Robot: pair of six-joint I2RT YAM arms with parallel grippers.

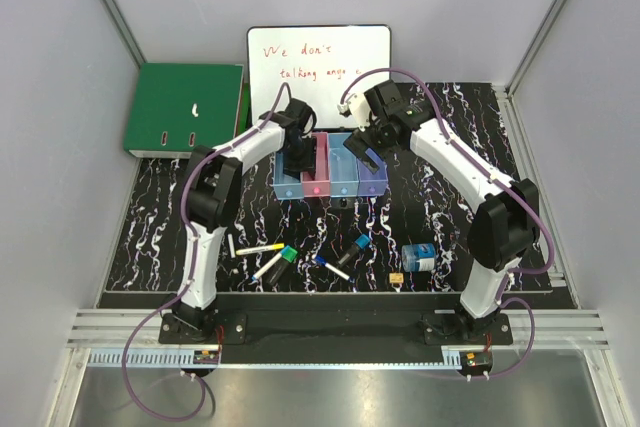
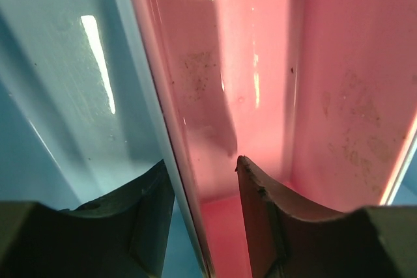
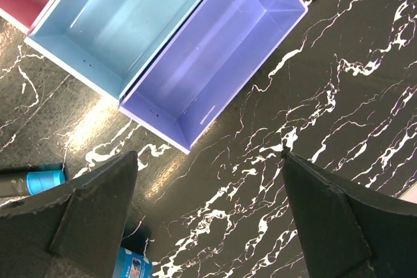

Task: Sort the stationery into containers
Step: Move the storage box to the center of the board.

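Left arm reaches forward, the left gripper [image 2: 202, 167] spread and empty, astride the blue-pink wall of the containers [image 1: 345, 190]. The right gripper [image 3: 208, 154] hangs released near the purple bin [image 3: 215, 50] — the stationery [image 1: 283, 259] lies near the arm bases.

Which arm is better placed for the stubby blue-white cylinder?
Right, probably: the stubby blue-white cylinder lies right of centre, and the right gripper hangs open; the left gripper straddles the light blue translucent bin and the pink bin.

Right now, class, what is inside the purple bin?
Nothing: the right wrist view shows the purple bin with bare floor and walls. From above, the right tool hides part of it.
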